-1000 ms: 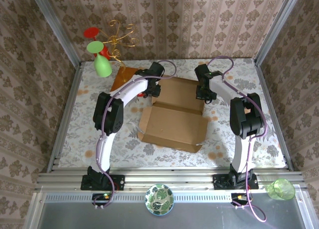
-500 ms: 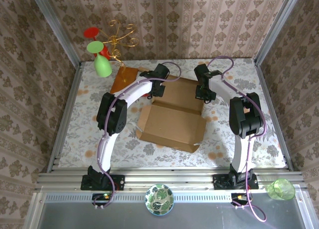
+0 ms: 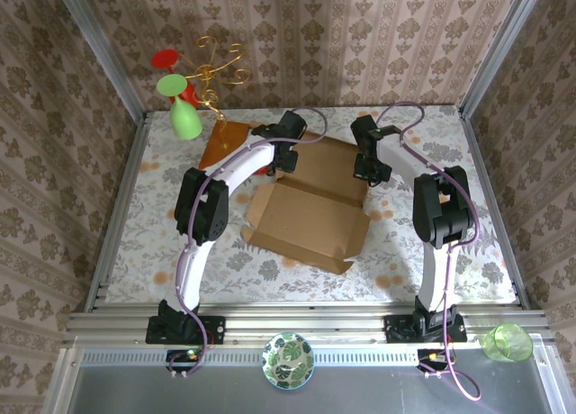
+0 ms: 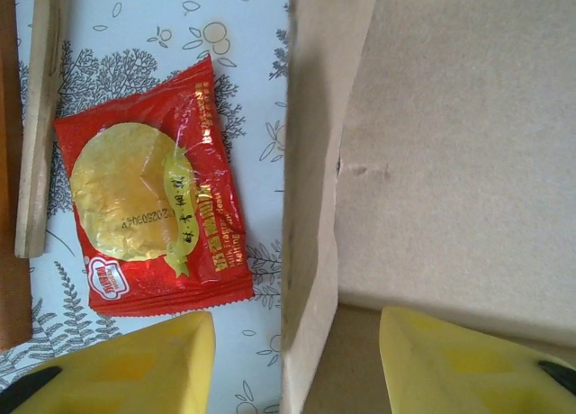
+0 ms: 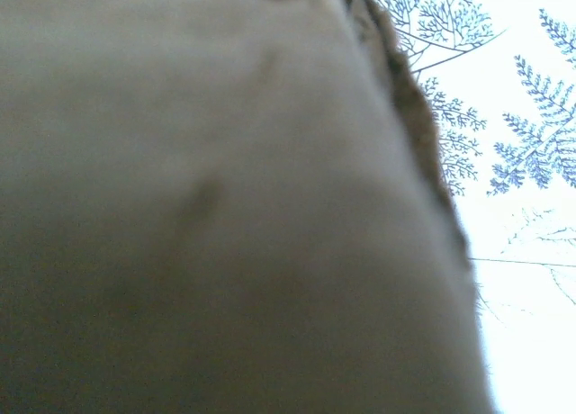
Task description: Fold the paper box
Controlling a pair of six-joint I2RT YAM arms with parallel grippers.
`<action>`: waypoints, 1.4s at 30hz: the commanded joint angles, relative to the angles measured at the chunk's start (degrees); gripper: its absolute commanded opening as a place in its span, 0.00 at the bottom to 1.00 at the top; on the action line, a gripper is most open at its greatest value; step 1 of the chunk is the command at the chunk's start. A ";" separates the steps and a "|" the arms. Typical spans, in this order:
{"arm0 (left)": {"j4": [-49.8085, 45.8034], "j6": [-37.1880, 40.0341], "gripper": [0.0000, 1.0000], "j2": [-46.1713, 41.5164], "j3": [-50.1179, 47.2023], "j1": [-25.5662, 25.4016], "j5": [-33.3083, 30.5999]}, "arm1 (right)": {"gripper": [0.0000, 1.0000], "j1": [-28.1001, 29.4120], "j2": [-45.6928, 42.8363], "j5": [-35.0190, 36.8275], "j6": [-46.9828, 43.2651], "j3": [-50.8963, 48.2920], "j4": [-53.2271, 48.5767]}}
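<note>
The paper box (image 3: 310, 211) — matte brown corrugated card, creased into panels with raw-edged flaps — lies opened out mid-worktop (image 3: 135, 216) on a leaf-printed cloth. The left pincer (image 4: 295, 364) is released, its yellow fingers (image 4: 135, 364) straddling an upright side flap; a glossy red packet (image 4: 153, 220) lies beside it. The right pincer (image 3: 371, 171) is clenched at the box's far right edge — whether on card, I cannot tell. Since a second ago the left arm has swung inward and the box's near corners have skewed leftward.
</note>
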 commanded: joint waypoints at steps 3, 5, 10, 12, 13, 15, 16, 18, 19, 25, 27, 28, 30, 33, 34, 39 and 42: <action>-2.73 -4.92 0.57 -6.01 3.25 -0.20 3.97 | 0.00 -2.13 3.75 1.01 3.48 0.22 -5.78; -4.67 -6.99 0.58 -7.37 4.13 -0.20 5.50 | 0.00 -3.42 4.36 0.20 3.80 0.68 -6.77; -8.46 -14.27 0.58 -13.46 1.37 -0.02 8.92 | 0.00 -7.56 5.49 -3.80 2.66 0.68 -7.63; -10.67 -17.55 0.58 -16.22 -1.24 0.15 10.45 | 0.00 -9.24 5.96 -5.35 1.96 0.56 -7.86; -11.54 -19.91 0.59 -17.90 -3.56 0.24 11.14 | 0.00 -10.11 6.26 -6.32 1.61 0.55 -7.98; -12.04 -24.95 0.59 -21.48 -9.11 0.49 13.55 | 0.00 -11.60 7.02 -8.12 1.09 0.81 -8.33; -11.75 -27.69 0.60 -23.32 -12.63 0.50 14.76 | 0.00 -12.27 7.45 -8.91 0.82 1.11 -8.72; -9.26 -32.69 0.61 -27.11 -19.56 0.43 17.10 | 0.00 -13.35 8.26 -9.88 0.44 1.64 -9.23; -6.26 -35.11 0.63 -29.26 -23.77 0.42 19.11 | 0.00 -13.79 8.46 -10.30 0.26 1.81 -9.31; 8.60 -45.02 0.66 -33.89 -37.42 -0.24 24.52 | 0.00 -15.23 9.92 -11.28 -0.24 3.67 -10.59; 9.64 -45.49 0.68 -32.57 -37.43 -0.61 25.35 | 0.00 -15.23 10.22 -11.39 -0.22 4.05 -10.76; 10.20 -45.54 0.68 -32.17 -37.38 -0.89 25.32 | 0.00 -15.28 10.36 -11.43 -0.24 4.16 -10.91; 10.90 -45.91 0.68 -31.48 -37.26 -1.24 25.09 | 0.00 -15.27 10.41 -11.33 -0.26 4.29 -11.03; 10.42 -47.17 0.66 -30.41 -37.03 -1.46 24.86 | 0.00 -15.37 10.41 -11.35 -0.22 4.08 -10.97; 11.39 -47.34 0.64 -30.20 -37.28 -1.59 24.85 | 0.00 -15.37 10.37 -11.43 -0.25 4.02 -10.98; 10.01 -47.06 0.52 -27.73 -35.49 -2.13 24.59 | 0.00 -15.36 10.12 -11.57 -0.05 3.36 -10.52; 6.03 -47.48 0.42 -26.83 -33.23 -2.51 21.66 | 0.00 -15.36 9.97 -11.75 0.04 3.34 -10.32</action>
